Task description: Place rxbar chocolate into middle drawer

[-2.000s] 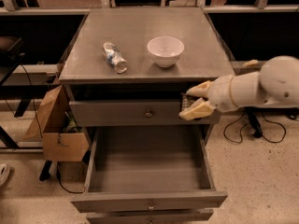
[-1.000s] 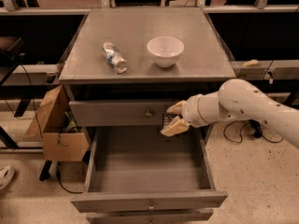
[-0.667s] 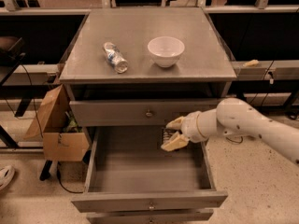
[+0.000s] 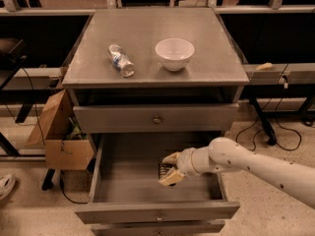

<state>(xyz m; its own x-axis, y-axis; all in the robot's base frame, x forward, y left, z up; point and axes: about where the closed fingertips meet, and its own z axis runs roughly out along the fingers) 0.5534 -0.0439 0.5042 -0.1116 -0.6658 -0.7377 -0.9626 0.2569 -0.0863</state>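
The middle drawer [image 4: 123, 178] is pulled open below the cabinet top, and its grey tray faces up. My gripper [image 4: 169, 168] reaches in from the right, low inside the drawer right of its centre. Its pale fingers [image 4: 171, 158] are closed on the rxbar chocolate [image 4: 163, 167], a small dark bar held just above or on the drawer floor. I cannot tell whether the bar touches the floor. My white arm [image 4: 256, 168] crosses the drawer's right side.
The first drawer [image 4: 156, 118] is shut above the open one. The lowest drawer's front [image 4: 157, 228] shows at the bottom edge. A silver drink can [image 4: 121, 60] and a white bowl [image 4: 174, 53] sit on the cabinet top. A cardboard box [image 4: 59, 136] stands at the left.
My gripper has moved left and down with the bar, from in front of the first drawer at the right into the open middle drawer.
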